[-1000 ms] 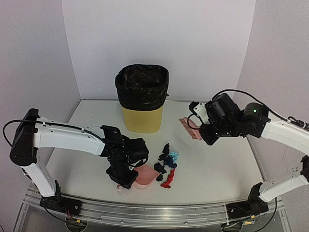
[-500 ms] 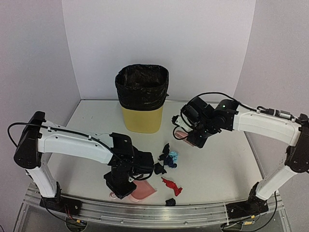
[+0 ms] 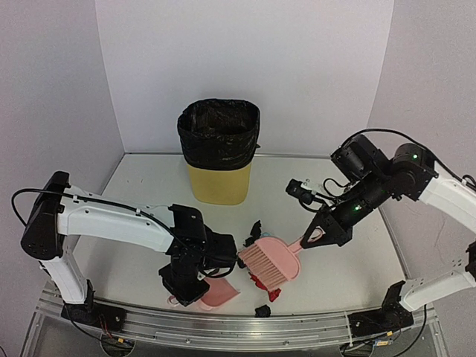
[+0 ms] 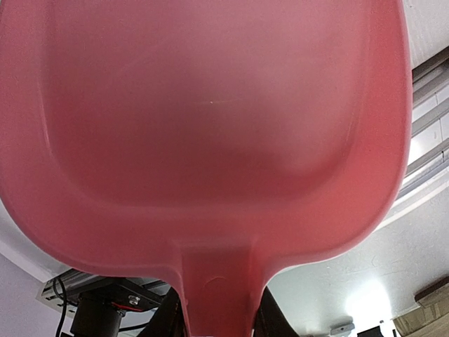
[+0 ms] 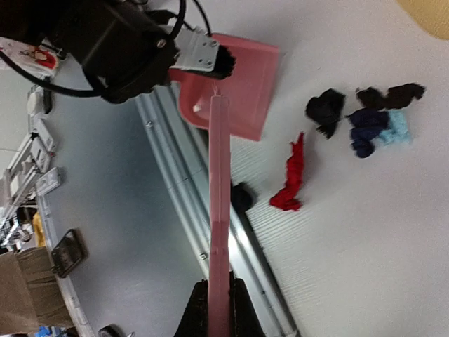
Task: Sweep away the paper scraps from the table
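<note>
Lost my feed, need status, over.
Left gripper shut on dustpan, right gripper shut on brush. Paper scraps loose on table by the brush, one dark scrap at the front rail. Nothing blocking the sweep.

A pink dustpan (image 4: 210, 126) fills nearly the whole frame, blurred by closeness, its broad pan spread across the top. Its handle (image 4: 219, 295) runs down to the bottom edge, between the dark fingers (image 4: 167, 319) of the left end effector (image 4: 219, 324). At right, a metal rail (image 4: 429, 119) slants below a sliver of white counter (image 4: 429, 21).
</note>
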Controlling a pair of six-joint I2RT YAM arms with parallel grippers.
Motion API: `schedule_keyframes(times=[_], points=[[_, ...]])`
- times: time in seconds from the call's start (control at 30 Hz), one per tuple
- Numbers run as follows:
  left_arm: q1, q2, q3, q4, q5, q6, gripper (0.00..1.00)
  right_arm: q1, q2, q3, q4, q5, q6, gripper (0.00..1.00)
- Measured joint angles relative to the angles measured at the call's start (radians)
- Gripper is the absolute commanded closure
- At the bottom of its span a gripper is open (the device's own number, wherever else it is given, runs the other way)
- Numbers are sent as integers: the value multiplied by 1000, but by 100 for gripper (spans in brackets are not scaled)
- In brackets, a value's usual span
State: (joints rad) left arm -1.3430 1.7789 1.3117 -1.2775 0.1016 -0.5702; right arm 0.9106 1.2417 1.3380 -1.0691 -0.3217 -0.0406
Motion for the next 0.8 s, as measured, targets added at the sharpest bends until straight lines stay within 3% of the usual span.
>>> schedule_keyframes(times=[0.13, 0.33, 0.47, 0.8], points=[[0, -4, -2, 8, -2, -2, 100, 2, 90, -10, -76, -205, 53, 100], [0, -11, -23, 15, -16, -3, 100, 2, 214, -41, -116, -353, 69, 100], [0, -12, -24, 24, -23, -3, 100, 2, 258, -40, -111, -341, 67, 100], [0, -15, -31, 46, -25, -6, 100, -2, 418, -29, -41, -147, 47, 100]])
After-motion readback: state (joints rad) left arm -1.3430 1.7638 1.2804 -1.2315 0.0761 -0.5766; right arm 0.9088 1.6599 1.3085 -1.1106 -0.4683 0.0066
